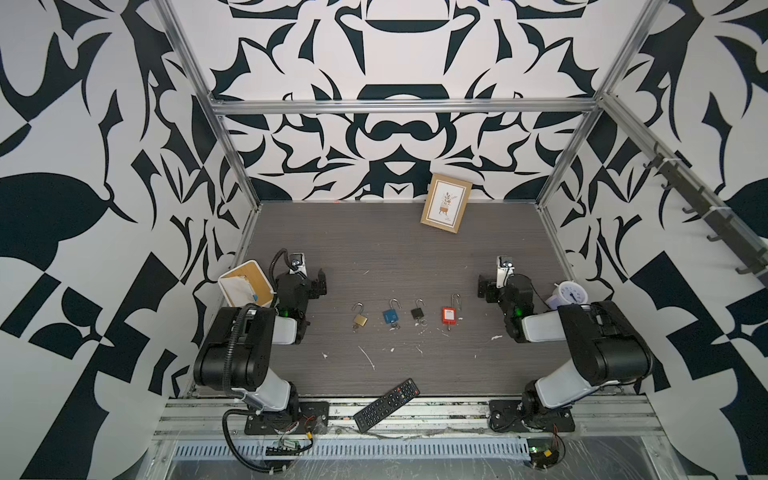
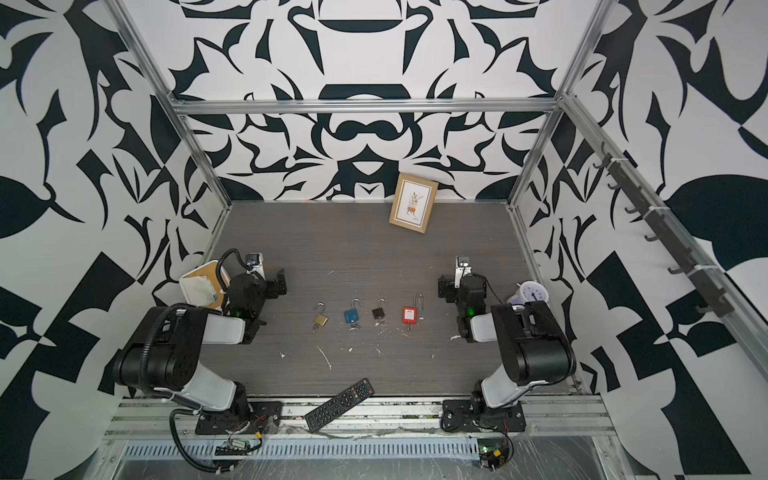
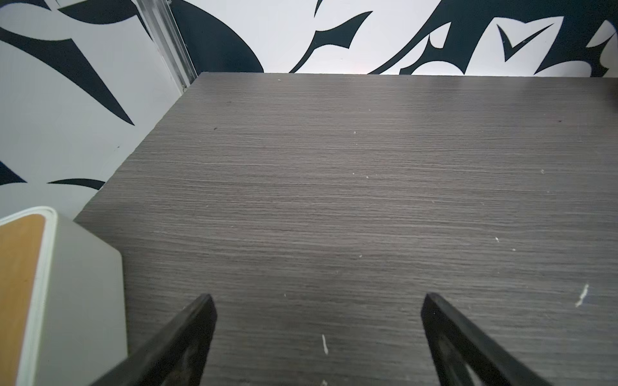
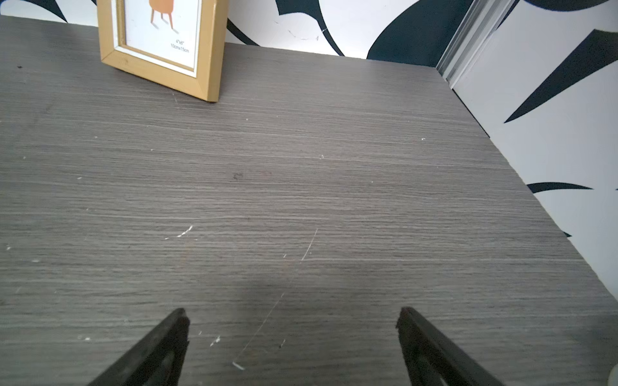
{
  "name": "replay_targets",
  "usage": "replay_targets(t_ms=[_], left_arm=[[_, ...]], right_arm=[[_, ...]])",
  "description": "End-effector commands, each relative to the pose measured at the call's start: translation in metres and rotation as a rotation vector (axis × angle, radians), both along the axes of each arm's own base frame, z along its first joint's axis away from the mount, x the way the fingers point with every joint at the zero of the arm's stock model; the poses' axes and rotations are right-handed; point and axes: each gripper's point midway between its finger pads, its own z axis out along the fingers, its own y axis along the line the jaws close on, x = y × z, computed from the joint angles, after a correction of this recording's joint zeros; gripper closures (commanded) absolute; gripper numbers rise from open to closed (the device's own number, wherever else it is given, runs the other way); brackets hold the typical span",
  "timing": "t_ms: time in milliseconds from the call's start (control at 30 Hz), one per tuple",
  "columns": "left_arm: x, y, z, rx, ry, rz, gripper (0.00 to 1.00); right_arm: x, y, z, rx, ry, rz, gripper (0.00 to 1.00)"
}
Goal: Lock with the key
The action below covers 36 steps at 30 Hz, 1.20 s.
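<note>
Nothing grasped yet; locking has not begun.
The left gripper (image 3: 317, 297) and right gripper (image 4: 292, 311) gape fully, holding nothing; the brass padlock (image 1: 360, 320), blue padlock (image 1: 390, 316), small black padlock (image 1: 417, 313) and red plastic padlock (image 1: 447, 316) lie unlatched in a row on the grey wood-grain table (image 1: 374, 257) (keys (image 1: 395, 327) seemingly seated beneath). Pressed one-handed, such light locks could skid or spin.

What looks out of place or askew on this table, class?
The remote control lies askew, overhanging the table's front edge onto the metal rail. White flecks litter the tabletop.
</note>
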Motion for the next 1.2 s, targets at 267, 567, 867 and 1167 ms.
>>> replay_targets(t_ms=[267,567,867,1167], left_arm=[[0.005,0.001,0.005,0.006,-0.017,0.005,0.01],[0.005,0.001,0.005,0.007,-0.014,0.003,0.0],[0.005,0.001,0.005,0.005,-0.016,0.005,0.0],[-0.007,-0.039,0.069,0.155,-0.045,-0.036,0.01]], right_arm=[[0.007,0.0,0.017,0.012,-0.057,-0.008,0.01],[0.008,0.0,0.017,0.012,-0.056,-0.003,0.0],[0.008,0.0,0.017,0.01,-0.054,-0.006,0.01],[-0.002,-0.005,0.078,0.099,0.086,-0.204,0.0]])
